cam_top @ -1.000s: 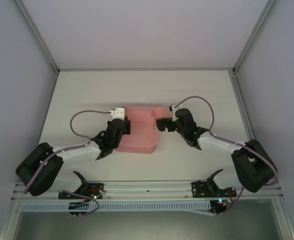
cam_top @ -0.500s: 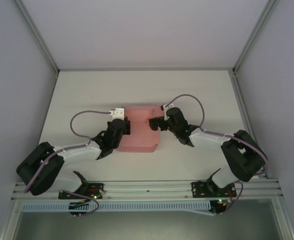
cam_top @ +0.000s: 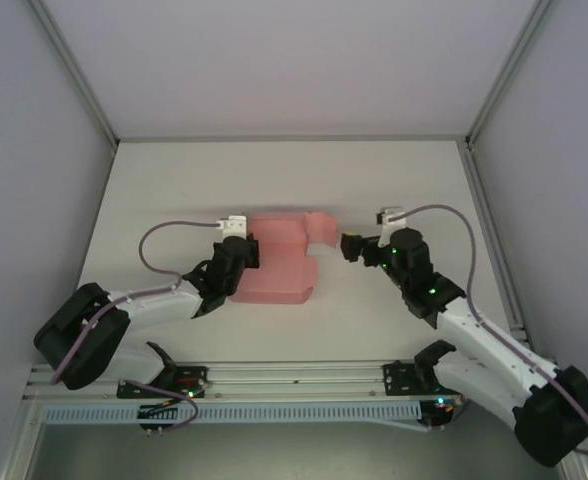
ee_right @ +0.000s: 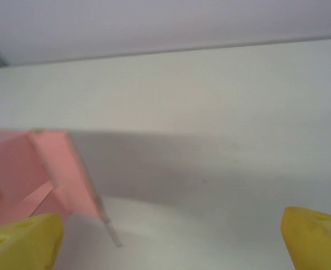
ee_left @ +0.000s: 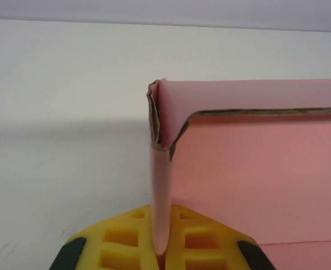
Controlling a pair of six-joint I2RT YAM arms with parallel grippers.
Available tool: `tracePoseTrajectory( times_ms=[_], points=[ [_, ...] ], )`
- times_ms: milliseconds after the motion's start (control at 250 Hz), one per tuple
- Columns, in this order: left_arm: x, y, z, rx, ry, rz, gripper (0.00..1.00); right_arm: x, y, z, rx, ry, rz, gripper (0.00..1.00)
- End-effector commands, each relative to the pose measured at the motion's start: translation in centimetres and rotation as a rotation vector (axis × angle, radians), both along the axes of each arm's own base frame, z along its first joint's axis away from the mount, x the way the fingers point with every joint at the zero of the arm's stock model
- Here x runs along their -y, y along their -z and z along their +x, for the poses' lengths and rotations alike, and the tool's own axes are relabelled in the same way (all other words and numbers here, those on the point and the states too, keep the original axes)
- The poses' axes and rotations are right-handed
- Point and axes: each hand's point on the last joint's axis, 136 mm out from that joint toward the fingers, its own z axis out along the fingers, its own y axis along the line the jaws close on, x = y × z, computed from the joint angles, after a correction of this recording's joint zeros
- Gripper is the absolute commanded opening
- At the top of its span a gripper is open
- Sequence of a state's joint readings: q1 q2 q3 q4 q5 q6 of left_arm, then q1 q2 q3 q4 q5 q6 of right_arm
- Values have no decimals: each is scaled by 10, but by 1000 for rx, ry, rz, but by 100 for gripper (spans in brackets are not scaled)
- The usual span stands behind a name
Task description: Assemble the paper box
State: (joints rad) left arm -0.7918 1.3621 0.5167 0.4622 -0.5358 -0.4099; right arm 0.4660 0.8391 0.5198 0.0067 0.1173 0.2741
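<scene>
Closest to me is my left gripper [ee_left: 161, 250]. Its yellow pads [ee_left: 126, 244] are pressed together on the left wall of the paper box [cam_top: 274, 268]. The thin pink card stands straight up between them. Just past the pads, the top corner [ee_left: 161, 115] of that wall looks bent and a bit crumpled where two pieces of card meet.

The box sits on the white table [cam_top: 174, 180], about in the middle, between my two grippers. It looks half made to me. It has a flat bottom and some walls up, but it is not closed.

My right gripper [cam_top: 351, 246] is spread wide and holds nothing. It hangs just beside the right side of the box and does not touch it. A little farther off, a pink flap [cam_top: 321, 228] sticks up at the far right corner of the box.

I think the step now is folding up the right side. My left gripper has to hold the box so it cannot slide. My right gripper has to go to that flap, then push or fold it in. The card is thin, so I should be gentle.

Behind the box the table runs back to the wall.
</scene>
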Motion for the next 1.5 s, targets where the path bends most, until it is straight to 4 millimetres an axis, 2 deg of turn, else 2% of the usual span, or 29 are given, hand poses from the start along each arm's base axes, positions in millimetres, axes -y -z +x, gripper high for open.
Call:
tracePoseTrajectory(
  times_ms=[0,104,144,307,423,571,703,986,1126,1234,1314,1417,1493],
  points=[
    [1,-7,1,20,10,-39,0,31,23,1,-131,72,19,99],
    [4,-8,1,22,24,-41,0,40,39,15,-202,61,14,99],
    [5,-9,1,23,27,-40,0,36,45,21,-225,27,8,99],
    [5,-8,0,21,30,-39,0,-14,54,29,-270,-277,39,95],
    [6,-9,0,20,37,-36,0,-33,59,35,-291,-365,48,92],
    [7,-9,1,20,36,-40,0,-69,68,21,-329,-534,-7,91],
    [9,-10,1,21,44,-40,0,-88,75,15,-355,-605,-38,90],
    [10,-8,2,14,48,-41,0,-132,59,10,-290,-750,33,82],
    [11,-7,2,12,51,-39,0,-151,61,6,-304,-802,41,73],
    [11,-5,2,7,52,-36,0,-161,64,11,-303,-790,32,66],
    [10,-5,2,4,43,-35,0,-166,62,15,-299,-773,26,65],
    [7,-5,2,3,25,-30,0,-158,60,21,-300,-708,-2,65],
    [4,-4,3,1,11,-25,0,-152,61,17,-318,-687,-23,65]
  ],
)
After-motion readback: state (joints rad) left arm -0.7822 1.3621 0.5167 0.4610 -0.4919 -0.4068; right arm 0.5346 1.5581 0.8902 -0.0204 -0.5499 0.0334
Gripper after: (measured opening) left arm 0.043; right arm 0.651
